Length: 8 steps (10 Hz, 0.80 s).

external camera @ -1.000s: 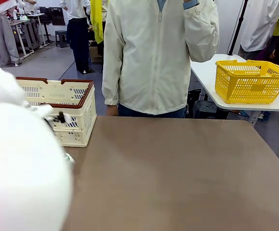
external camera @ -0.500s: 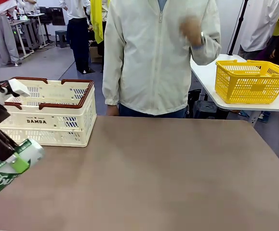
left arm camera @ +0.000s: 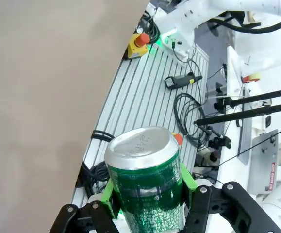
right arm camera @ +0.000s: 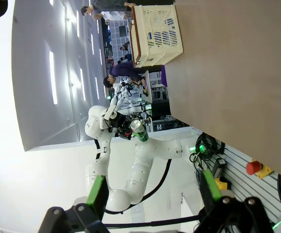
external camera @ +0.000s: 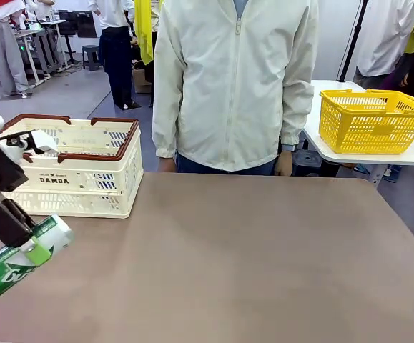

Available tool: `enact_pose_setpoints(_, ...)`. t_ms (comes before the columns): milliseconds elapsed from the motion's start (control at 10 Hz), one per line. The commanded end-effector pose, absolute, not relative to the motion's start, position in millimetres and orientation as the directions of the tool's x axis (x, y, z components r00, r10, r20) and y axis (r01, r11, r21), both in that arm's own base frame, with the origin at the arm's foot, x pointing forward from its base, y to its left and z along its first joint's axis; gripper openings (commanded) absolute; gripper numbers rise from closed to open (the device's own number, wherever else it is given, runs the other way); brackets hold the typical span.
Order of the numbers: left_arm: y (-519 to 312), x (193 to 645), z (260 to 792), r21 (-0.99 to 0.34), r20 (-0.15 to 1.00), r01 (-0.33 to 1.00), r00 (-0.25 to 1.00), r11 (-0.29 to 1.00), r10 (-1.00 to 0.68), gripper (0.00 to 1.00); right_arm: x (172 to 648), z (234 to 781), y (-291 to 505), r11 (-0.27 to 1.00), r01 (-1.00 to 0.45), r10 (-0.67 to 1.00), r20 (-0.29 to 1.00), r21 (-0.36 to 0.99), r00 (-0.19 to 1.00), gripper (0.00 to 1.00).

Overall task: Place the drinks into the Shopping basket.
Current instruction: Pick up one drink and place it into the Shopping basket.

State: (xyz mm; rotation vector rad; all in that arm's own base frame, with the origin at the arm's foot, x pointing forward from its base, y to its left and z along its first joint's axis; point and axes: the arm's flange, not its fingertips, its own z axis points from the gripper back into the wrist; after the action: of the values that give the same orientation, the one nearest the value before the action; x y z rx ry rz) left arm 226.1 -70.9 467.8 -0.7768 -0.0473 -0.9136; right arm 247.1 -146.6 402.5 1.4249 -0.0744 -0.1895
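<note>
Left tool (external camera: 22, 243) clamped on green can (external camera: 17, 259), tilted, above near-left corner of worktop (external camera: 264, 257), short of Shopping basket (external camera: 85, 171); right tool (right arm camera: 152, 194) spread wide, holding nothing; risks: can slipping from tilted grip, clipping basket's brown rim, dropping outside.

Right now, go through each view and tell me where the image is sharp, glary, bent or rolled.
Front view: even indoor light, green can in the left end effector and Shopping basket sharp. Left wrist view: can crisp, soft sheen on its silver top, wide-angle bend in the grooved rails. Right wrist view: rolled sideways, ceiling lights blown out white, right end effector open.
</note>
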Motion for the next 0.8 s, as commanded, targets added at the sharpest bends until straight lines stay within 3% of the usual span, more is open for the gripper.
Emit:
enact_pose_setpoints(0,-67,266,487,-0.564,0.394,0.622,0.780,0.543,-0.485,0.00,247,409,-147,0.132,0.098,-0.173,-0.074,0.986,0.982,1.00)
enact_pose_setpoints(300,-57,376,560,-0.558,0.410,0.478,0.869,0.678,-0.275,0.00,247,409,-147,0.132,0.098,-0.173,-0.074,0.986,0.982,1.00)
enact_pose_setpoints(500,-57,430,581,-0.601,0.327,0.418,0.907,0.682,-0.267,0.00,247,409,-147,0.132,0.098,-0.173,-0.074,0.986,0.982,1.00)
enact_pose_setpoints(700,-50,466,577,-0.469,0.297,0.219,0.951,0.856,-0.080,0.00,247,409,-147,0.132,0.098,-0.173,-0.074,0.986,0.982,1.00)
